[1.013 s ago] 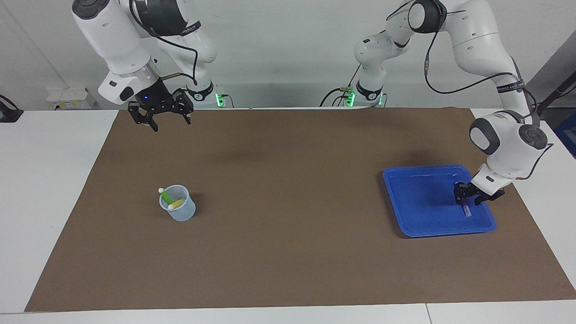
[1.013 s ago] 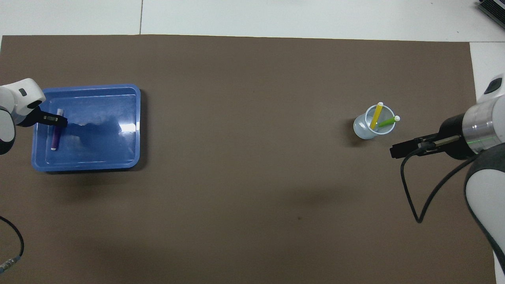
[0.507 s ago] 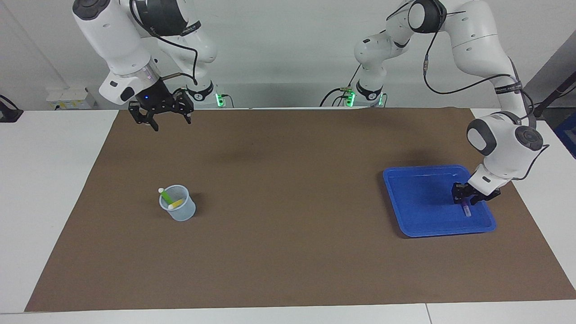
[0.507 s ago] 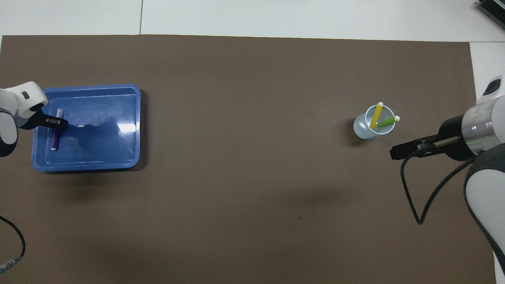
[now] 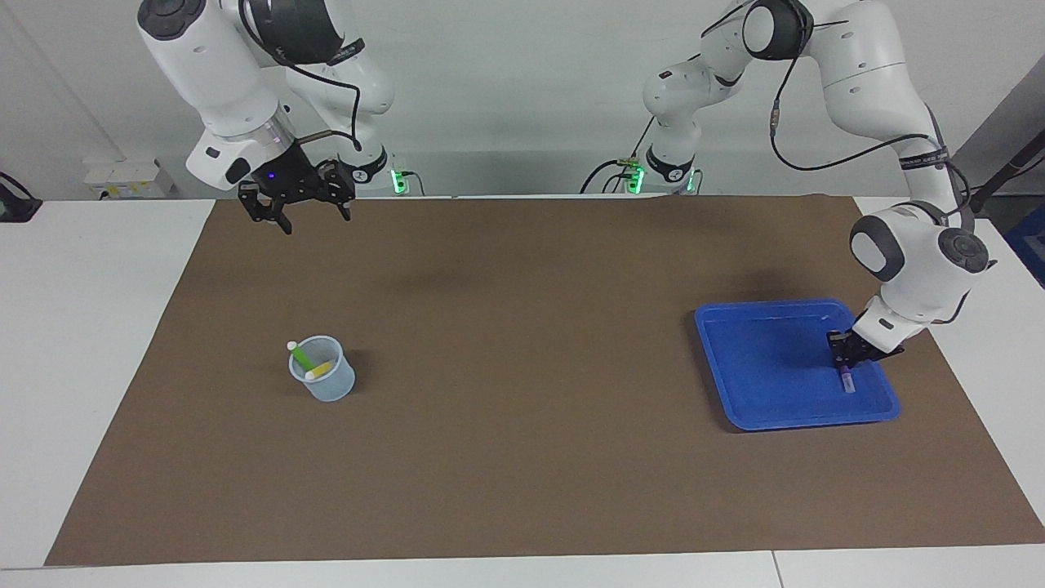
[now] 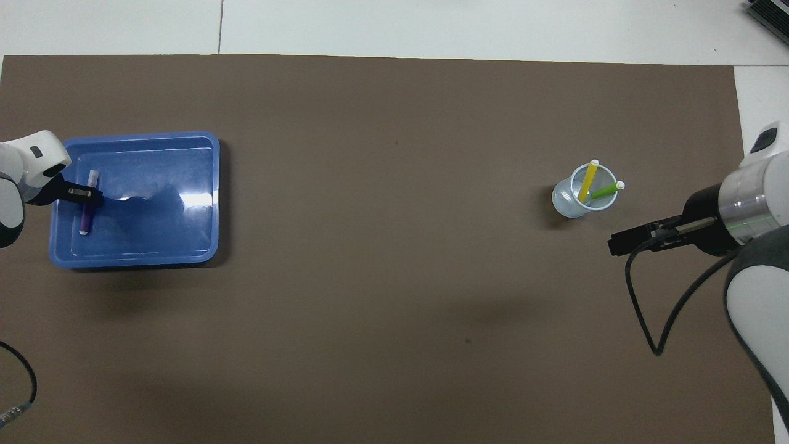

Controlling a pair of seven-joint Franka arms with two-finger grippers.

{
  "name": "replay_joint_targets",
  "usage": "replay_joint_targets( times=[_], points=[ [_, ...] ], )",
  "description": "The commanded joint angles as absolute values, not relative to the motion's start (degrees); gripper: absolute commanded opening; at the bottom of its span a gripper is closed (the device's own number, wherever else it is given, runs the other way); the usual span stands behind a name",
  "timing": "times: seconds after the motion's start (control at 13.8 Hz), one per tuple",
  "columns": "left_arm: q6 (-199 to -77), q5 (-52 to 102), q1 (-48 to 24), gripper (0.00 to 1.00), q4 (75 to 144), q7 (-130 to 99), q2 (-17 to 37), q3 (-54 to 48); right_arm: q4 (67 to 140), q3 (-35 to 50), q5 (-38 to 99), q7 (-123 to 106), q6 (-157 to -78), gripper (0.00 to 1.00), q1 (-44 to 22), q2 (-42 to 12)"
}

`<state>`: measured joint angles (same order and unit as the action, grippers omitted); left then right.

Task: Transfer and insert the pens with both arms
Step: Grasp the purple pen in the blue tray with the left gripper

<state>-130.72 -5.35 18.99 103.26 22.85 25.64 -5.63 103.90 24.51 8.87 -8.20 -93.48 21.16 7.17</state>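
Observation:
A purple pen [image 5: 847,380] [image 6: 86,214] lies in the blue tray [image 5: 759,392] [image 6: 154,246] at the left arm's end of the table. My left gripper [image 5: 842,359] [image 6: 92,198] is down in the tray, shut on the purple pen around its middle. The yellow pen [image 5: 320,370] [image 6: 587,180] and the green pen [image 5: 302,355] [image 6: 605,191] stand tilted in a pale clear cup [image 5: 324,381] [image 6: 572,200] at the right arm's end. My right gripper [image 5: 298,208] [image 6: 622,237] hangs open high over the mat, nearer the robots than the cup.
A brown mat [image 5: 522,367] [image 6: 394,308] covers most of the white table. A black cable [image 6: 647,308] loops down from the right arm's wrist. Small boxes [image 5: 126,178] sit at the table's edge by the right arm's base.
The left gripper has closed on the purple pen in the tray. The right gripper drifted slightly toward the robots, still open.

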Motion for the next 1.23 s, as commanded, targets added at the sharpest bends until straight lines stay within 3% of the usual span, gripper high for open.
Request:
replay_joint_targets(
  times=[0.0,0.72,1.16],
  points=[
    [-130.61,-6.33,18.99,0.00,104.86,22.50,23.99,-5.98,104.85,24.70,9.14,-7.38,-92.81,1.00,21.09,8.61],
    [-126.48,2.80,16.44,0.00,102.05,22.06,24.26,-6.68,105.99,24.70,9.23,-2.03,-93.43,1.00,21.09,8.96],
    [-111.63,9.75,13.36,0.00,97.29,-3.49,23.91,-6.68,107.05,24.70,9.32,-0.35,-96.24,1.00,21.09,9.05]
  ],
)
